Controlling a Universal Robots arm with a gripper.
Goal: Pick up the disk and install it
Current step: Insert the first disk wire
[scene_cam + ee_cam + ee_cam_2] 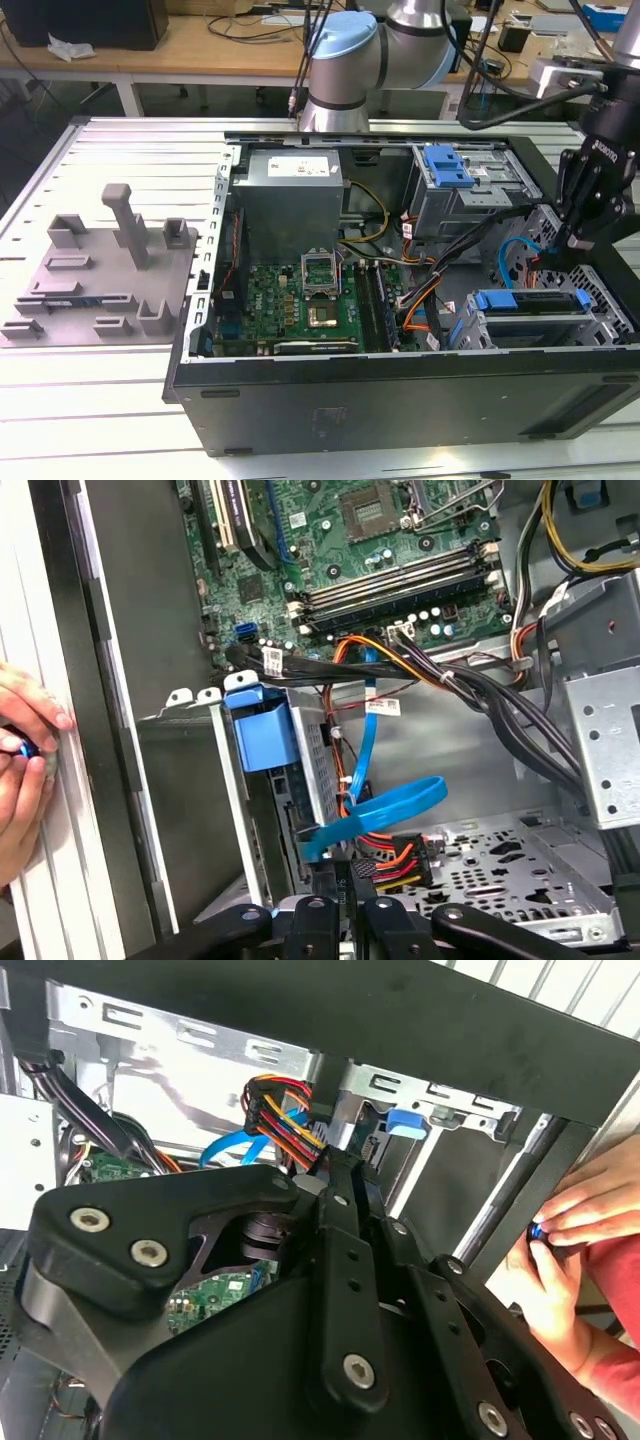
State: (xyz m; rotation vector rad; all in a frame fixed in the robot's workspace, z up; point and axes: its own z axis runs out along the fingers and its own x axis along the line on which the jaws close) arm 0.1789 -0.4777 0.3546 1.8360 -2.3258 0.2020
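In the exterior view the disk (530, 303), with its long blue rail, lies in the drive cage at the front of the open computer case (400, 385), on the exterior view's right. The first wrist view shows its blue end (262, 730) standing in that cage. My black gripper (575, 240) hangs just above and behind the cage, fingers drawn together and apart from the disk. In the first wrist view the gripper (345, 885) sits beside a red, yellow and black power plug (392, 863) and a blue flat cable (375, 810). In the second wrist view the gripper (348, 1175) points at the same cable bundle (285, 1120).
A grey fixture plate (95, 270) with upright posts lies on the table, on the exterior view's left. A second blue tab on a grey cage (447, 165) stands at the back of the case. A person's hand (25, 745) holds a small blue thing at the case's outer wall.
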